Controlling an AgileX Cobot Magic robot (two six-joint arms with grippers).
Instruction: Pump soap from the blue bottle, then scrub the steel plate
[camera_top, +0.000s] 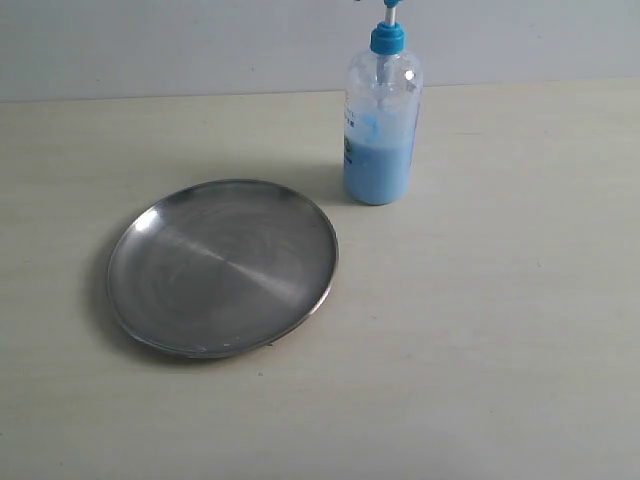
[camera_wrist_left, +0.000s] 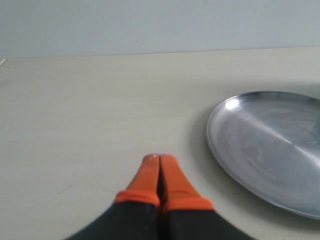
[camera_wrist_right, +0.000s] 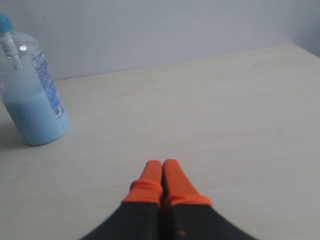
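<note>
The blue bottle (camera_top: 381, 150) stands upright toward the back of the desk (camera_top: 500, 340), near the far right rim of the bare steel plate (camera_top: 222, 265). Both claws are pinched shut and empty. The right claw (camera_wrist_right: 162, 164) looks toward the bottle and seems the nearer to its pump, while the left claw (camera_wrist_left: 159, 160) hangs near the plate.

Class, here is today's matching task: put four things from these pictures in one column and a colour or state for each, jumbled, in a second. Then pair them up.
Column one:
1. blue bottle
2. steel plate
3. left gripper
4. table

Column two:
A. shut, orange tips together
B. pale beige
C. upright, light-blue liquid inside
D. silver, lying flat

Pairs: 1-C, 2-D, 3-A, 4-B
</note>
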